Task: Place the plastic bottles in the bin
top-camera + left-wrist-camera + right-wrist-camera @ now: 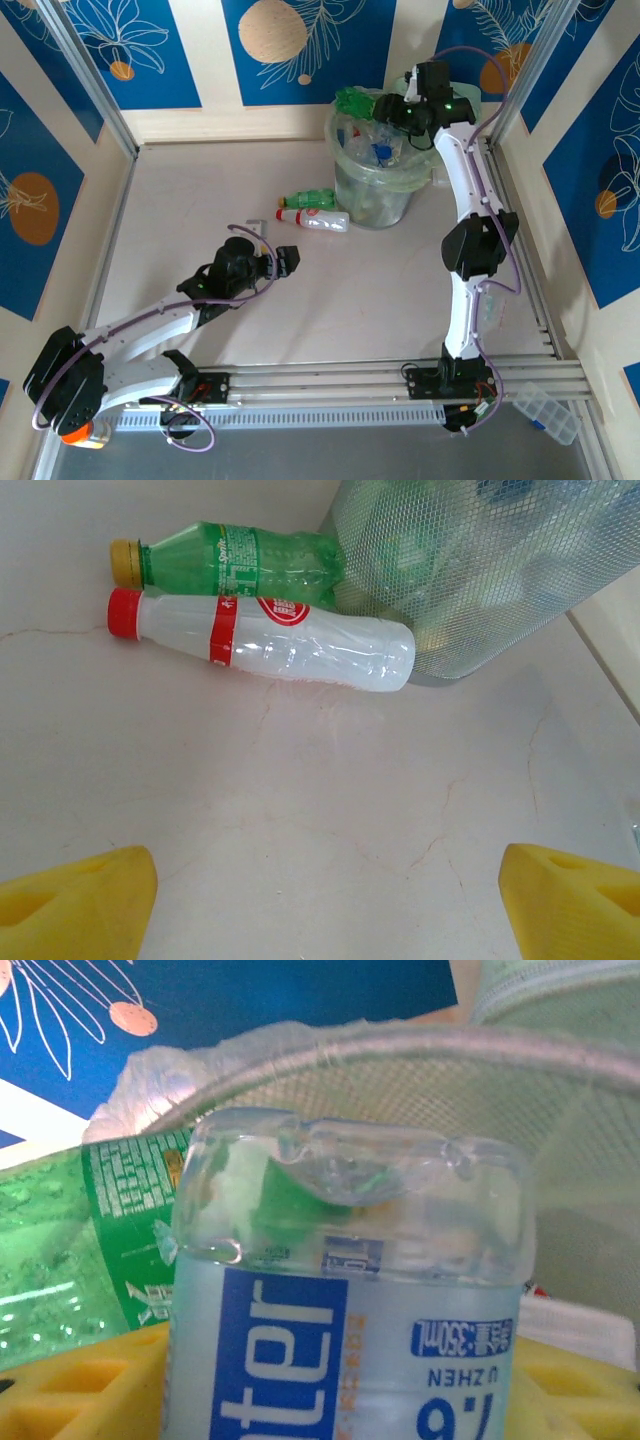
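You are at the drop: right gripper (398,110) over the far-edge bin (385,205), clear bottle (350,1290) between jaws, grip not determinable; next, send your spread left gripper (320,900) to the white bottle (300,650).

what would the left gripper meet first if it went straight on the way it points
Most likely the white red-capped bottle, lying on its side across the line of the left gripper. The green bottle lies just behind it, beside the bin; depth is hard to judge.
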